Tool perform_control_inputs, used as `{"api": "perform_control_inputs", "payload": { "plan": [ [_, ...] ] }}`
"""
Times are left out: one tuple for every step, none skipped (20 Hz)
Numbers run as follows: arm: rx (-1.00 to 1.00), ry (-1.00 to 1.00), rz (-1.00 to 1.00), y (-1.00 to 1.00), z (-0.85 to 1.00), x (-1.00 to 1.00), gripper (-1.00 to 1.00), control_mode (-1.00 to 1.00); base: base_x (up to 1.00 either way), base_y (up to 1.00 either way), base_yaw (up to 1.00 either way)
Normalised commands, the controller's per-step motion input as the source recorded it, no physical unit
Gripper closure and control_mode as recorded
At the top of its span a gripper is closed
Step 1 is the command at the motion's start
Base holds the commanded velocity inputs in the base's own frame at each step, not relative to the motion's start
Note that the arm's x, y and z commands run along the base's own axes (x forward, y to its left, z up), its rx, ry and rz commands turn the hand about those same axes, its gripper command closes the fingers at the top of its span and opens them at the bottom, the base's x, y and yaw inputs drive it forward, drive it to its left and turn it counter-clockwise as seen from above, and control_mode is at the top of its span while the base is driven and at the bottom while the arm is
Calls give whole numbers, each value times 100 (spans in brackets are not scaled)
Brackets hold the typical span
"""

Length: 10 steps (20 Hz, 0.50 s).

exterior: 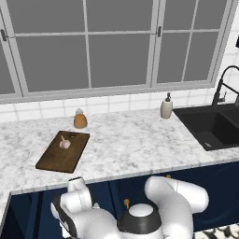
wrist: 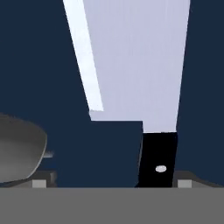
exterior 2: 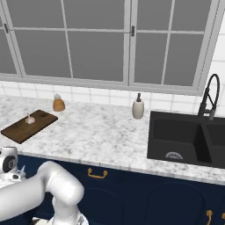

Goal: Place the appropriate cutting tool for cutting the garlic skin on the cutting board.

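Note:
The knife (wrist: 135, 57) looms close in the hand view, its long flat silver blade running up the frame and its short black handle (wrist: 157, 153) at the bottom, against a dark blue surface. My gripper (wrist: 111, 183) is open; the handle sits between the fingertips, close to the right one (wrist: 183, 183). On the marble counter lies the dark brown cutting board (exterior: 63, 154) (exterior 2: 19, 129), with the small pale garlic (exterior: 65, 144) (exterior 2: 30, 119) on its far end. The arm is folded low in front of the counter's edge.
An orange-brown jar (exterior: 80, 120) (exterior 2: 59, 104) stands behind the board. A soap dispenser (exterior: 166, 107) (exterior 2: 138, 108) stands beside the black sink (exterior: 214, 126) (exterior 2: 189, 138) with its faucet (exterior: 224, 84) (exterior 2: 211, 96). A grey rounded object (wrist: 19, 148) lies left of the knife.

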Motion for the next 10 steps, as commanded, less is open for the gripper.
{"api": "perform_control_inputs", "payload": {
  "plan": [
    [0,-8,7,0,-41,24,-100,-100,0,0,0],
    [0,-4,7,0,-44,28,-100,-100,0,0,0],
    [0,-1,5,0,-44,33,-100,-100,0,0,0],
    [0,-1,5,0,-48,26,-100,-100,0,0,0],
    [0,0,6,0,-48,17,-100,-100,0,0,0],
    [0,0,6,0,-50,14,-100,-100,0,0,0],
    [0,0,5,0,-69,0,-100,-100,0,0,0],
    [0,0,6,0,-71,4,100,-100,0,0,0],
    [0,0,8,0,-64,0,100,-100,0,0,0],
    [0,0,6,0,-60,0,100,-100,0,0,0]
  ]
}}
